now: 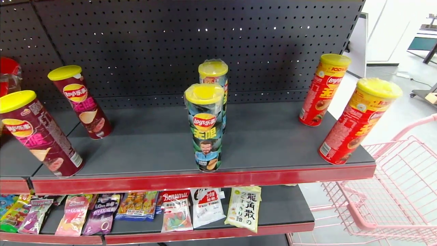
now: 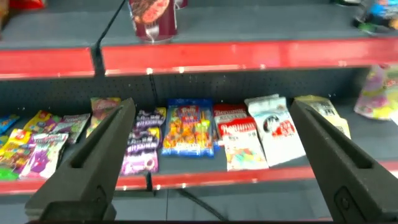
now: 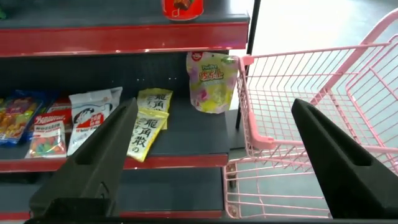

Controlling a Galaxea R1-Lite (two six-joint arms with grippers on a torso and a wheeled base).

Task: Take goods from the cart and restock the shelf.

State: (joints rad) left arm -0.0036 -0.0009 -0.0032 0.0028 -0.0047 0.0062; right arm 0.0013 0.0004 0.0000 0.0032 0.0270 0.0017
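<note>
The left claw [image 2: 210, 106] hangs with its two fingers spread wide and nothing between them. It faces the lower shelf [image 2: 205, 180] and the row of candy bags [image 2: 186, 127] lying there. Above it the base of the front maroon can [image 2: 152, 18] stands at the edge of the top shelf [image 2: 249, 56].

The right claw [image 3: 214, 102] is spread just as wide and also grips nothing. It faces the right end of the lower shelf, where two yellow bags [image 3: 149, 121] lie flat. A pale green bag [image 3: 211, 78] sits upright just beside the pink cart [image 3: 298, 93].

In the head view the top shelf carries six cans, all standing. The front maroon can is at the left, with a second maroon can [image 1: 82, 102] behind it. Two blue cans [image 1: 205, 130] stand in the middle, one right behind the other. Two red cans [image 1: 358, 123] stand near the right end. The cart stands just past that end, lower than the top shelf.
</note>
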